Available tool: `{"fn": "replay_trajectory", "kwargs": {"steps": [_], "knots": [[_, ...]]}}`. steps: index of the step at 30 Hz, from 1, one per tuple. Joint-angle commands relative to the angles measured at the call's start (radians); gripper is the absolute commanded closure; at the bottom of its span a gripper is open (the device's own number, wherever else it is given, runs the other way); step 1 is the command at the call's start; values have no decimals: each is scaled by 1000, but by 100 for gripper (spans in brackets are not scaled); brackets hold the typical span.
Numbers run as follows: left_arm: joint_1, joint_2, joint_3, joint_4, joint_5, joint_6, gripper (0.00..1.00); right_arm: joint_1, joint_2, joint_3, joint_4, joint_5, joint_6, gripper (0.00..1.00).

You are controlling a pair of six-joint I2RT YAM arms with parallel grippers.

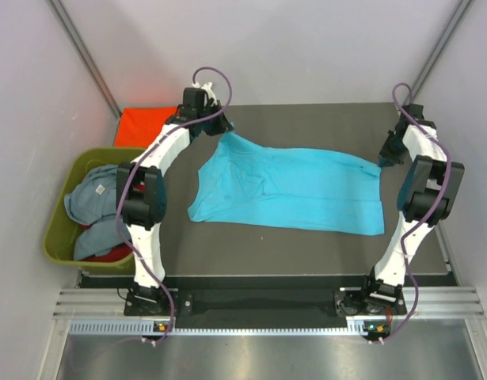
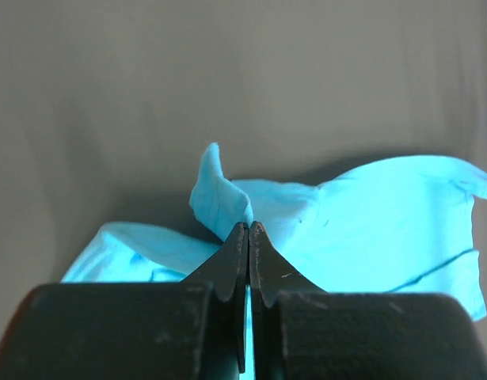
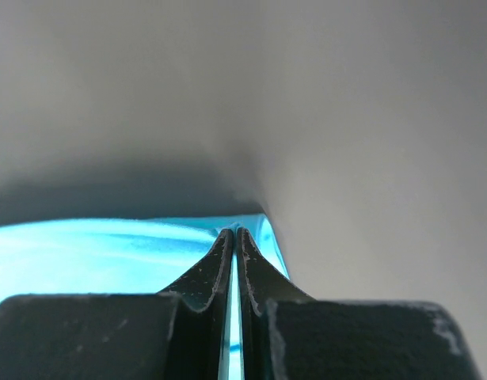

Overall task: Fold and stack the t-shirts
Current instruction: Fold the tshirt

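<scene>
**A:** Where's the bright turquoise cloth t-shirt (image 1: 291, 190)?

**B:** It's spread over the middle of the dark grey table mat (image 1: 306, 253). Its far edge is held up at both ends and its near edge looks to rest on the mat.

**A:** And the left gripper (image 1: 226, 134)?

**B:** At eleven o'clock on the mat. Its jaws are pressed together on a raised peak of the turquoise cloth.

**A:** And the right gripper (image 1: 383, 161)?

**B:** At two o'clock. Its jaws are pinched on the shirt's other far corner, with cloth running between them.

**A:** The other shirts?

**B:** The orange-red cloth t-shirt (image 1: 140, 125) lies flat at ten o'clock, just off the mat's far corner. The grey-blue cloth t-shirt (image 1: 93, 198) sits crumpled on the red cloth t-shirt (image 1: 112, 255). Both are in the olive-green plastic tub (image 1: 57, 233) at nine o'clock, beside the left arm.
</scene>
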Motion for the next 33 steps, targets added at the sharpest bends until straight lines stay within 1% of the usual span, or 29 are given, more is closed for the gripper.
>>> {"fn": "replay_trajectory", "kwargs": {"steps": [1, 4, 10, 15, 18, 24, 28, 33], "knots": [[-1, -111, -78, 2, -16, 34, 100, -12, -93, -20, 27, 31, -10, 100], [-1, -139, -129, 3, -11, 35, 100, -18, -108, -44, 35, 33, -6, 100], [-1, -166, -177, -15, -9, 41, 100, -35, -137, -78, 39, 53, -10, 100], [-1, -217, -227, -26, -57, 34, 100, -41, -166, -124, 52, 51, -21, 100], [-1, -269, -287, -26, -104, 12, 100, -44, -177, -146, 69, 45, -23, 100], [-4, -347, -396, -18, -98, -32, 100, -46, -168, -153, 70, 25, -20, 100], [-4, -367, -461, -20, -109, -37, 100, -49, -171, -173, 70, 31, -24, 100], [-4, -372, -494, -37, -106, -43, 100, -53, -180, -195, 75, 34, -24, 100]]}}
